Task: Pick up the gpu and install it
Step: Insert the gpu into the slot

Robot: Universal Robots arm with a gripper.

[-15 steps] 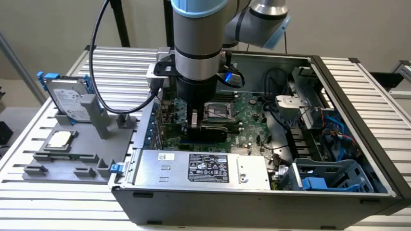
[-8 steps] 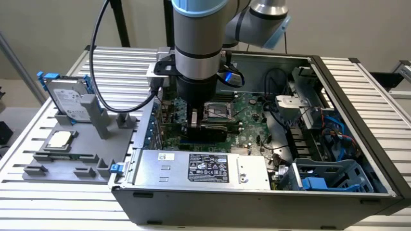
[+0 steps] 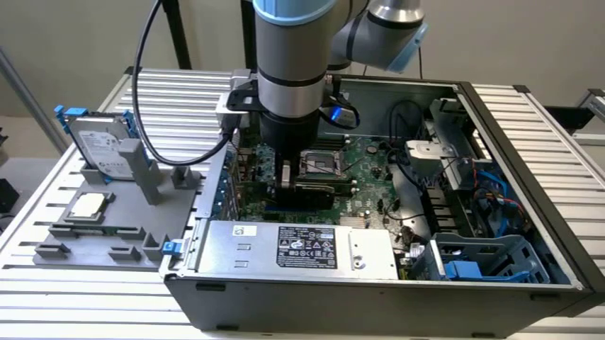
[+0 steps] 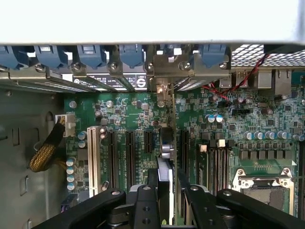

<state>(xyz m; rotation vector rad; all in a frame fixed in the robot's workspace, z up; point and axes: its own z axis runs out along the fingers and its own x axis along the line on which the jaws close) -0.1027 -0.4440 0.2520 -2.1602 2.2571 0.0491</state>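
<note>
Hand (image 4: pixel 164 200) grips the gpu (image 4: pixel 164 179) edge-on between its fingers, thin card upright over the motherboard (image 4: pixel 267 119) slots

Gripper (image 3: pixel 286 185) inside open computer case (image 3: pixel 529 163), low over motherboard (image 3: pixel 364 159). Gpu (image 4: pixel 165 183) edge-on between gripper fingers (image 4: pixel 145 202), standing over expansion slots (image 4: pixel 129 152). CPU socket (image 3: pixel 321 164) just beside gripper, toward exterior view's right. Power supply (image 3: pixel 297 246) in front of gripper. Parts tray (image 3: pixel 104 219) outside case, well to exterior view's left; hard drive (image 3: pixel 102 147) upright in tray.
</note>
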